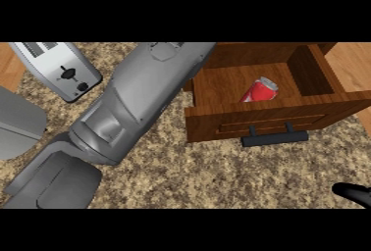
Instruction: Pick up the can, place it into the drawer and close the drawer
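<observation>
The can [259,90] already lies inside the open drawer [253,120], so only closing remains; the right hand [354,192] (grip unclear) waits below the drawer.

There is only one view, from the robot's head. It looks steeply down at the bench [217,171] from close above. A grey forearm [138,98] crosses near the lens, and the open drawer [268,105] lies at upper right.
</observation>
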